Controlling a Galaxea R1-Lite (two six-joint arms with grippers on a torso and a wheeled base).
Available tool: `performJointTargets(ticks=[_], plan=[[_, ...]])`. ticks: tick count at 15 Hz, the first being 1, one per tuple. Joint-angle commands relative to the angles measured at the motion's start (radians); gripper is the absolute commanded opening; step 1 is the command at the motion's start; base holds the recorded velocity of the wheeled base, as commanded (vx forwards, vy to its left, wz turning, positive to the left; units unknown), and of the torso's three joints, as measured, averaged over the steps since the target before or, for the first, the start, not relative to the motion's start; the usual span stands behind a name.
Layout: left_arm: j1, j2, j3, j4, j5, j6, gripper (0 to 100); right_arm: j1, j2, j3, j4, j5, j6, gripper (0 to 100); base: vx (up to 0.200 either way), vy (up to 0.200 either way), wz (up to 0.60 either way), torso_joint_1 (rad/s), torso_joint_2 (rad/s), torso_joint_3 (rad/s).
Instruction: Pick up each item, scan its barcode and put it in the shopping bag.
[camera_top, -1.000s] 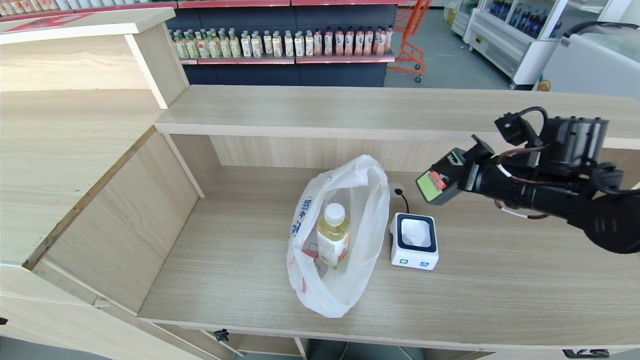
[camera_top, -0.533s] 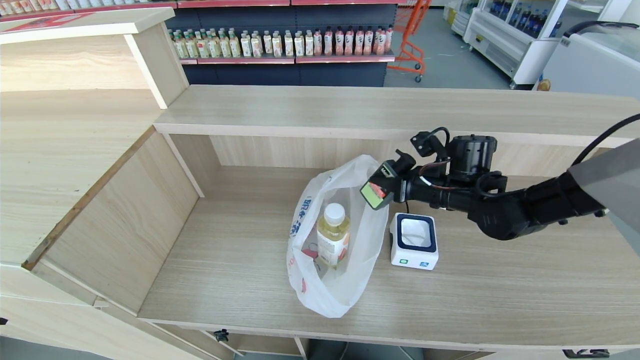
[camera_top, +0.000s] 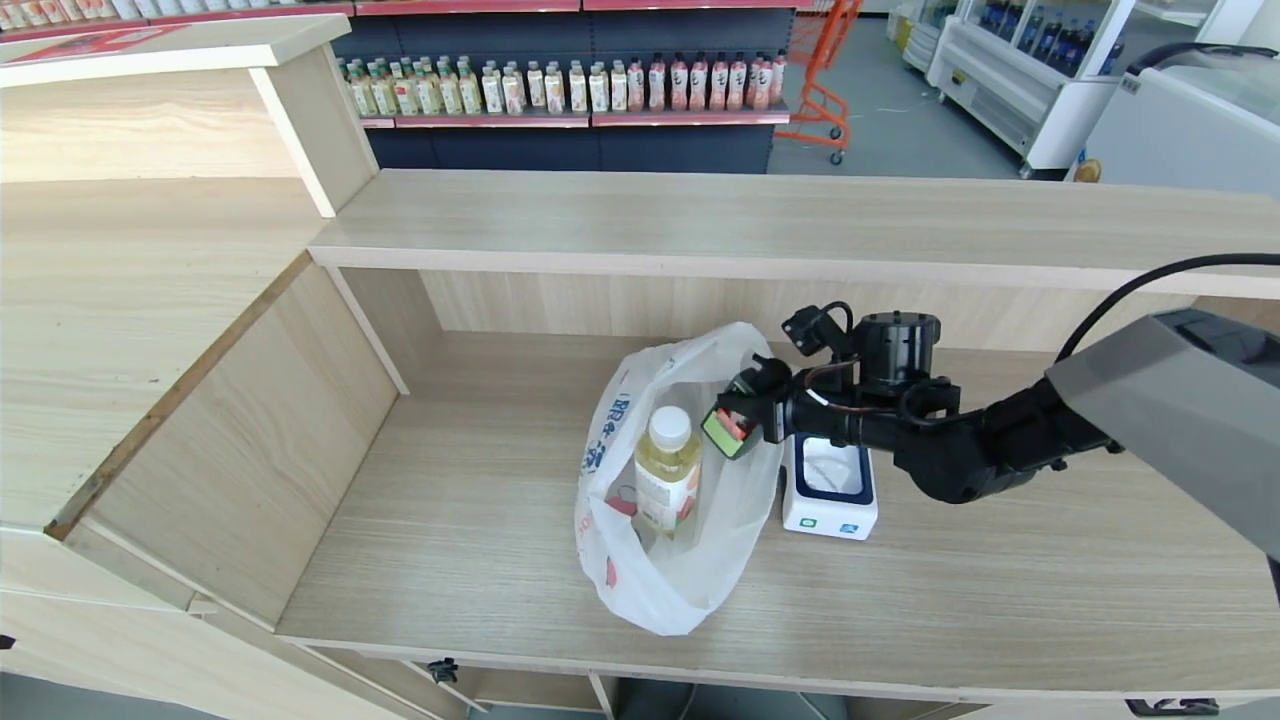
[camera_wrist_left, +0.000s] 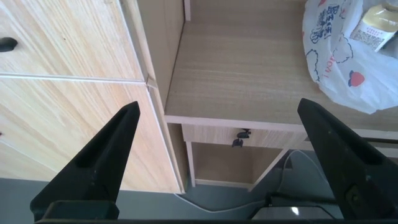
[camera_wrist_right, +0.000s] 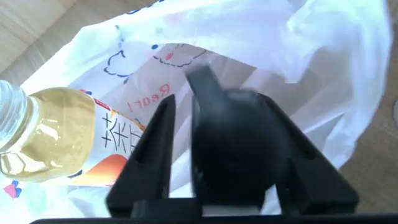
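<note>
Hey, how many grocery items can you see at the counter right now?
2. A drink bottle stands inside the shopping bag; a small green-faced box sits in the right gripper at the bag's mouth. More may lie hidden under the plastic.

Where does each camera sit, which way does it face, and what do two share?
Head view: on the head, looking down at the counter; right gripper holds a small pack at the shopping bag.
Left wrist view: before the counter, facing its front edge; left gripper open.
Right wrist view: looks into the bag past its own fingers.
Both right wrist and head show the bottle.
</note>
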Motion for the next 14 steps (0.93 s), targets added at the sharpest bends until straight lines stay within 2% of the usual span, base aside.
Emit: performJointTargets(ticks=[1, 4, 8, 10, 13, 14], plan=[[0.001, 0.002, 0.000, 0.000, 0.000, 0.000, 100, 0.006, 0.007, 0.005, 0.002, 0.000, 0.002, 100, 0.000, 0.000, 0.00, 0.000, 0.00, 0.000], [0.001, 0.002, 0.000, 0.000, 0.000, 0.000, 100, -0.016, -0.056, 0.049, 0.001, 0.000, 0.078, 100, 0.000, 0.000, 0.00, 0.000, 0.00, 0.000], [0.001, 0.002, 0.000, 0.000, 0.000, 0.000, 100, -0.091, -0.292, 0.252, -0.015, 0.000, 0.380, 100, 0.000, 0.000, 0.00, 0.000, 0.00, 0.000], [0.001, 0.002, 0.000, 0.000, 0.000, 0.000, 100, -0.135, -0.424, 0.356, -0.015, 0.000, 0.476, 100, 0.000, 0.000, 0.00, 0.000, 0.00, 0.000], [0.001, 0.002, 0.000, 0.000, 0.000, 0.000, 100, -0.177, -0.588, 0.465, -0.013, 0.000, 0.489, 100, 0.000, 0.000, 0.00, 0.000, 0.00, 0.000], [0.001, 0.002, 0.000, 0.000, 0.000, 0.000, 100, -0.195, -0.714, 0.533, -0.010, -0.002, 0.474, 100, 0.000, 0.000, 0.00, 0.000, 0.00, 0.000]])
